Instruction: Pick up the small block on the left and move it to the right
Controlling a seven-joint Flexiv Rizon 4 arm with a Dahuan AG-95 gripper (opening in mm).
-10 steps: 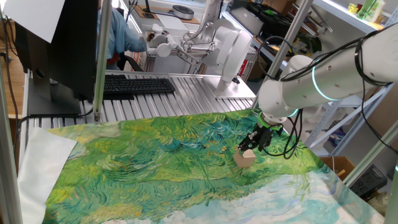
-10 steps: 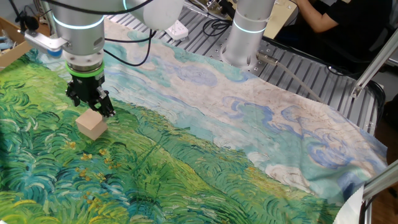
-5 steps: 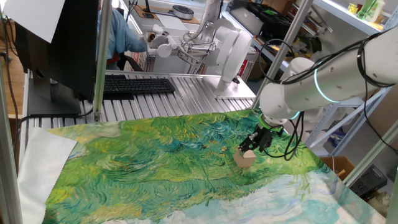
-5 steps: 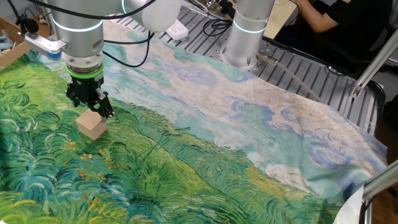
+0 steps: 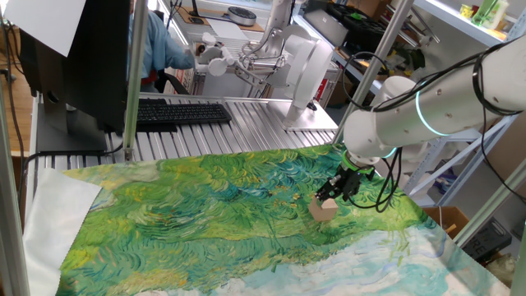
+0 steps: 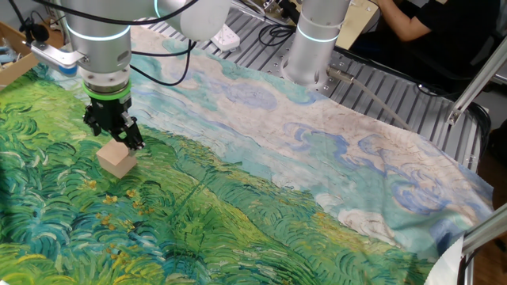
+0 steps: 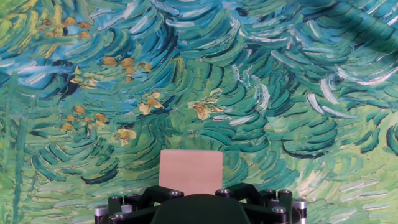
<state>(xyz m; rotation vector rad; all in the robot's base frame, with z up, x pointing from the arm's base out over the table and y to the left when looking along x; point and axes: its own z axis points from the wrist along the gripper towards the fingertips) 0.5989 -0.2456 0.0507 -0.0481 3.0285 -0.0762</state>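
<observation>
Pointing straight down, end effector (image 6: 116,135) spread wide, poised directly over the small block (image 6: 116,159), painted cloth (image 6: 261,214) beneath

The arm (image 5: 427,99) is glossy white with rounded joint housings, each seam ringed by a glowing teal band. Black cables loop along the wrist from about 12 o'clock. The gripper (image 6: 115,133) is matte black and angular; in the hand view silver screw heads stud its body (image 7: 199,208) at 6 o'clock.
</observation>
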